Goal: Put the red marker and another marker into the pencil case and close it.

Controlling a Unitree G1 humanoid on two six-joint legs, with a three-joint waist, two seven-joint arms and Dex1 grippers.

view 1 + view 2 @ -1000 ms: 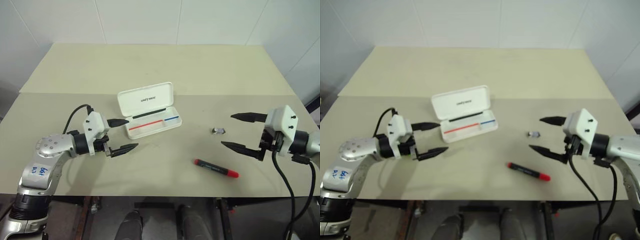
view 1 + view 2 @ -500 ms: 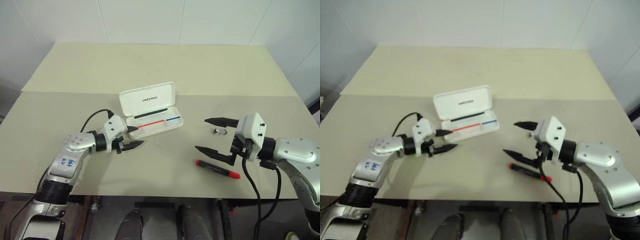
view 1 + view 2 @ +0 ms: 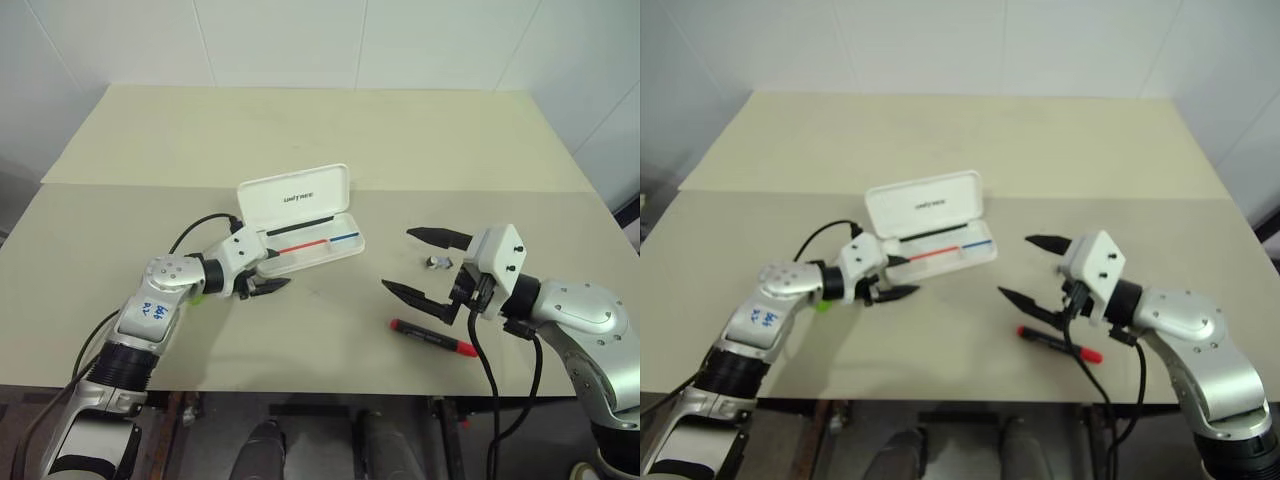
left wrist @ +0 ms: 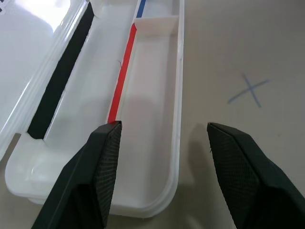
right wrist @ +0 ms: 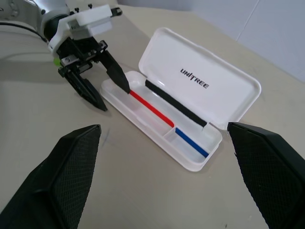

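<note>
Open pencil case (image 3: 300, 220) just ahead of part-open left pincer (image 3: 268, 270), right pincer (image 3: 412, 263) wide above red marker (image 3: 433, 338)

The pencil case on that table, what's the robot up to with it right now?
The pencil case lies open on the table, its tray empty. The left pincer sits at the tray's near end with its fingers apart, one over the tray and one outside the rim, holding nothing. The right pincer hangs wide open above the red marker, which lies on the table. A bit of lime green peeks out beside the left arm, possibly the other marker. Nothing is packed yet.
</note>
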